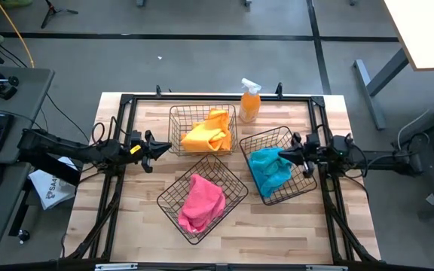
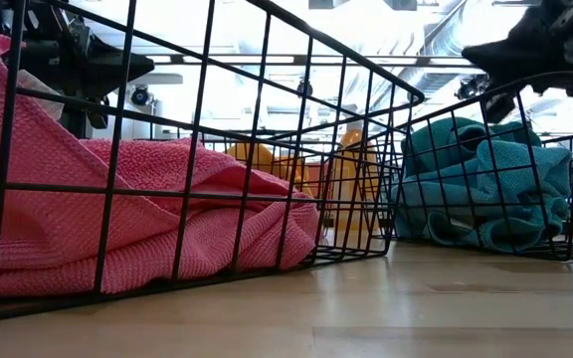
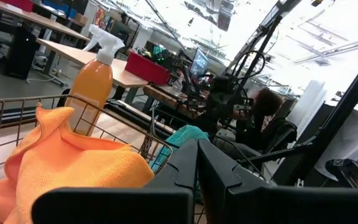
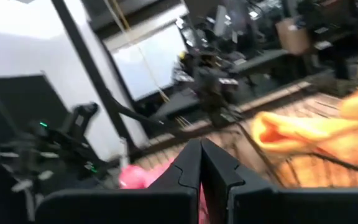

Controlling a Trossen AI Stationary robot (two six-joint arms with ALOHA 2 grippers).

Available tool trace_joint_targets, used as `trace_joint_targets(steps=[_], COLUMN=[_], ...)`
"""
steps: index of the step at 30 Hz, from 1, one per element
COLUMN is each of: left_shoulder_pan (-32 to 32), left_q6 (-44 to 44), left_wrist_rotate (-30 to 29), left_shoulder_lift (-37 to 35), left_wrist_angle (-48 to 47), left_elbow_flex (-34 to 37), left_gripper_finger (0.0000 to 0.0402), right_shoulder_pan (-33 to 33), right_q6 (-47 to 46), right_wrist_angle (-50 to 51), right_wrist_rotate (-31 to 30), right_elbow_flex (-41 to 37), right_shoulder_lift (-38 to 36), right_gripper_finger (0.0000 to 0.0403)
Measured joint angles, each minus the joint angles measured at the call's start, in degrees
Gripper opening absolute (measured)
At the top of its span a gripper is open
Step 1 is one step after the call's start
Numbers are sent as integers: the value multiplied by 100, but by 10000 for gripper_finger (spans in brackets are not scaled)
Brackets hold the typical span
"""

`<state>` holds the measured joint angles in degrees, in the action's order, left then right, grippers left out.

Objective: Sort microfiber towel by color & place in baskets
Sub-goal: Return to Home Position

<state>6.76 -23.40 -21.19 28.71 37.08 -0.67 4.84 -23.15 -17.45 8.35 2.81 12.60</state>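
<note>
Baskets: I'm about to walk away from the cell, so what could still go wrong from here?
1. The right gripper, shut, sits over the rim of the right basket beside the teal towel; moving low, it could hook the wire and drag the basket.
2. The left gripper, shut, is close to the back basket holding the yellow towel; same snag risk.
3. The spray bottle stands near both baskets; a shoved basket might topple it.
</note>
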Motion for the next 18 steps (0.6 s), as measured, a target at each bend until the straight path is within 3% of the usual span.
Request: trace_joint_targets(steps=[8, 18], left_shoulder_pan=[0, 0], left_q6=[-2, 0], left_wrist_rotate=[0, 0], left_shoulder_lift=[0, -1], left_wrist_angle=[-2, 0], left_elbow_flex=[0, 0], left_gripper_finger=[1, 1], right_shoulder_pan=[-2, 0], right_q6=[264, -104], right_wrist_angle=[1156, 1171], right_wrist_rotate=[-373, -1158], right_elbow_flex=[0, 0], right_shoulder_lift=[-380, -483], right_gripper_finger=[0, 0])
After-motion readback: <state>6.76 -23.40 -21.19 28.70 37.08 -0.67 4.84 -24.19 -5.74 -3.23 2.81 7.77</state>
